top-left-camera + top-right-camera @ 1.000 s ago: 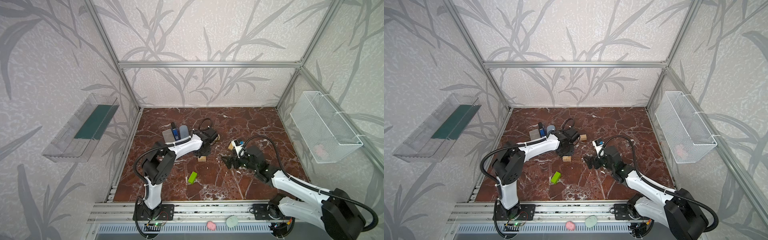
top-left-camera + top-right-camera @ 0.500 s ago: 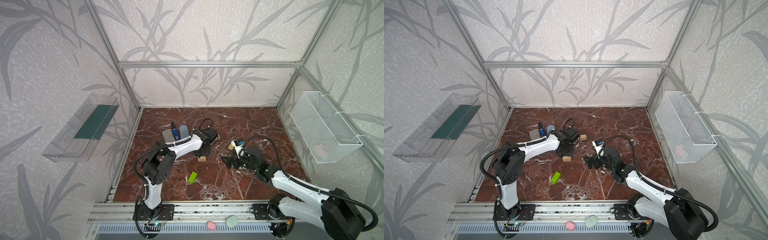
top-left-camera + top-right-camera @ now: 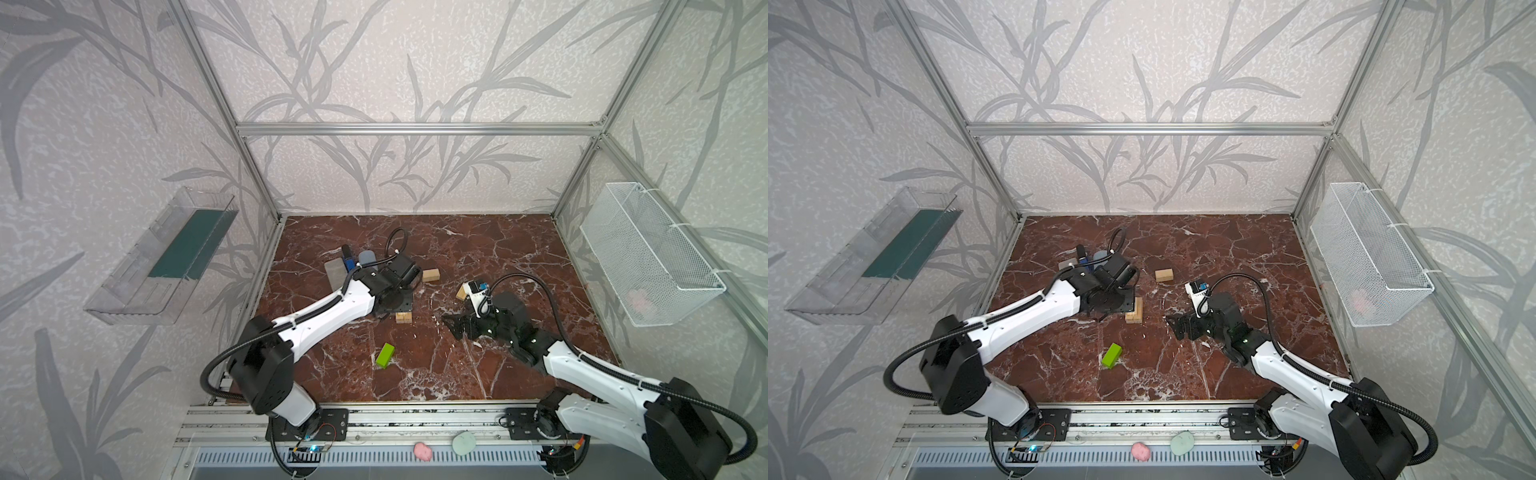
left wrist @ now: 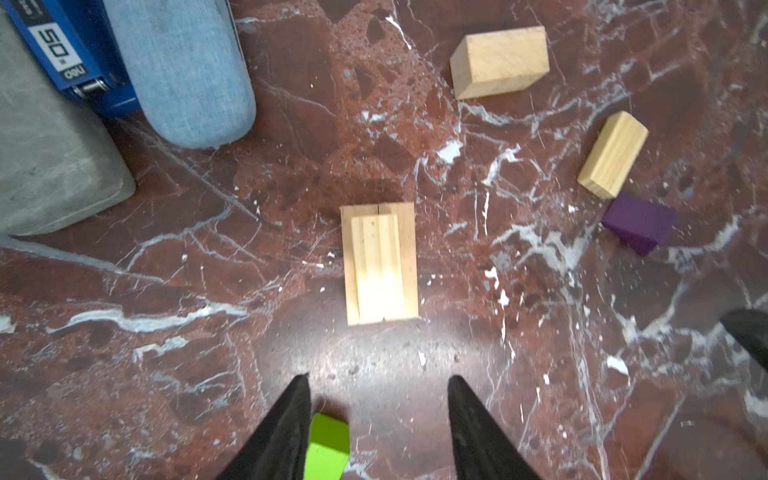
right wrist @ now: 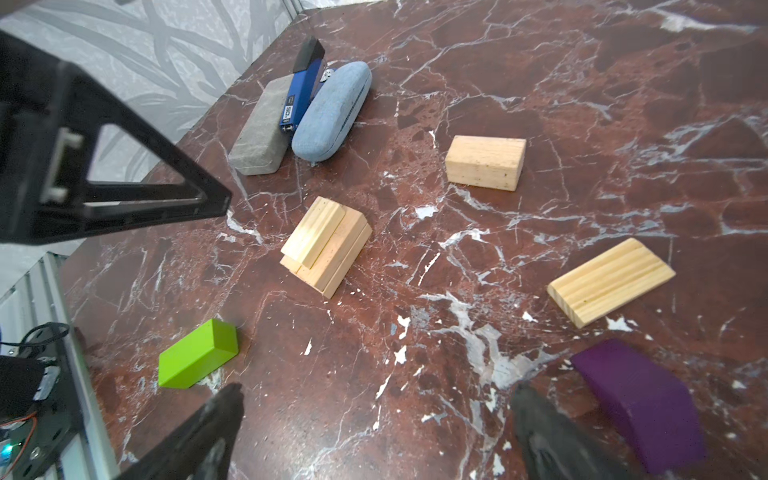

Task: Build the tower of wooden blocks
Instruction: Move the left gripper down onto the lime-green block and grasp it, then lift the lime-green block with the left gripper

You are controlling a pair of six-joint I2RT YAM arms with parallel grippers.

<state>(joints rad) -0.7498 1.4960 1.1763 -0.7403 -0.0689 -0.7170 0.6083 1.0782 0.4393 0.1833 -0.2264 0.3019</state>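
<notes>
Tower point(image 4: 380, 262) at mid-frame seemingly needs no holding, so the left tool point(image 4: 379, 377) stands part-open and empty, the right tool point(image 5: 378, 387) wide.

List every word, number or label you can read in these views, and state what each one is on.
"50": on the side of the dark blue stapler, which lies between the grey case and the light-blue fabric case. It also shows in the right wrist view.
Small logo next to the "50": too blurred to read.
Wood blocks: no text.
Top views: nothing legible.
</notes>
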